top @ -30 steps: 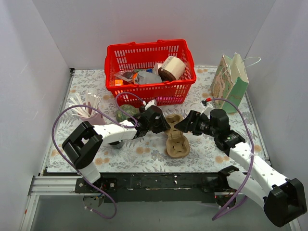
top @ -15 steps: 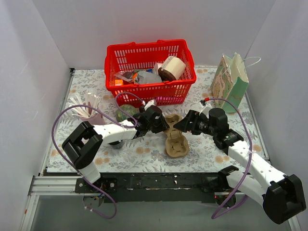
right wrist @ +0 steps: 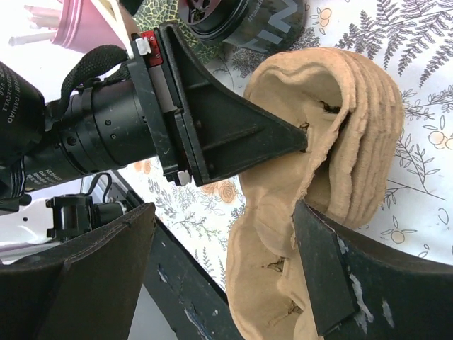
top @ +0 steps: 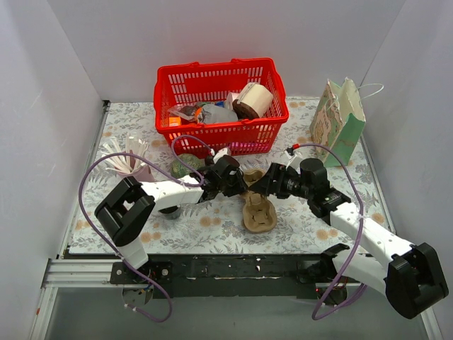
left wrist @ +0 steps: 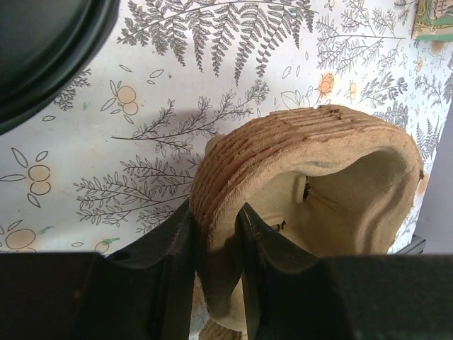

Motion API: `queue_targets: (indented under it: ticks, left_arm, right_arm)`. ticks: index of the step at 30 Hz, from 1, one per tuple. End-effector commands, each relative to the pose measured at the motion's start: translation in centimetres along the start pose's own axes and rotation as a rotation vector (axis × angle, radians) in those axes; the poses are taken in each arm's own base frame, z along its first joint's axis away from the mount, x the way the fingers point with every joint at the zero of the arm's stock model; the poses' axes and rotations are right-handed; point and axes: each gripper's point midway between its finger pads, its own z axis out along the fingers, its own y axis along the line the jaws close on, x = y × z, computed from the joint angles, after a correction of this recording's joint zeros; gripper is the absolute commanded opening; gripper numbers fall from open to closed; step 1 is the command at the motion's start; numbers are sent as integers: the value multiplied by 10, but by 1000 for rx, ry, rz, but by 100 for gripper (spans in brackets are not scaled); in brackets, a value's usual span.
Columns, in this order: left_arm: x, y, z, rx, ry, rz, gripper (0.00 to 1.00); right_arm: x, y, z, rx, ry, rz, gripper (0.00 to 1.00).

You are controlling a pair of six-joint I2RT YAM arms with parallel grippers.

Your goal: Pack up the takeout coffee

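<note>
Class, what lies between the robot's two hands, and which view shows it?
The pulp cup carrier stack, its rim pinched by the left hand, facing the open right hand; the top view shows it.

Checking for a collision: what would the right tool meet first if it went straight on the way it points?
The stacked pulp cup carriers, sitting between its open fingers; right behind that wall, probably the left tool pinching them.
</note>
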Motion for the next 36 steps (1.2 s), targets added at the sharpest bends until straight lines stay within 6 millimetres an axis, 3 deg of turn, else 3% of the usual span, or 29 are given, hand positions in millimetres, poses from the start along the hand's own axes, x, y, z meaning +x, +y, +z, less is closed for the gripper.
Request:
queue_targets:
  ticks: [1, 4, 9, 14, 20, 23, 24, 29, 30, 32, 33, 36]
  left_arm:
    - [-3, -47, -10, 139, 16, 0, 0]
    - [-5, -46, -12, 139, 6, -1, 0]
    - [-8, -46, -15, 135, -12, -4, 0]
    - [-8, -47, -15, 141, -6, 3, 0]
    - [-6, -51, -18, 155, 0, 43, 0]
    - [-5, -52, -20, 162, 4, 58, 0]
    - [-5, -52, -20, 163, 3, 61, 0]
    - [-5, -53, -22, 171, 5, 83, 0]
    - [-5, -53, -23, 173, 6, 84, 0]
    - [-4, -52, -23, 171, 8, 88, 0]
    - [-5, -53, -25, 175, 6, 85, 3]
    - [-5, -53, -28, 177, 8, 90, 21]
  right_arm:
    - [-23, 34, 3, -114, -57, -78, 86]
    - [-15, 17, 9, -49, -26, -52, 85]
    - [-19, -25, 5, 204, -56, -67, 85]
    - [-19, -39, 10, 265, -54, -97, 82]
    - [-25, -56, 25, 362, -43, -145, 72]
    - [-33, -68, 28, 452, -67, -162, 64]
    - [-31, -72, 28, 470, -60, -163, 55]
    - [-28, -91, 29, 555, -59, -165, 36]
    - [-26, -93, 29, 558, -54, -170, 27]
    - [-22, -91, 31, 529, -44, -186, 18]
    - [-22, -87, 32, 502, -35, -218, 7]
    - [-16, -70, 35, 378, -20, -275, 1]
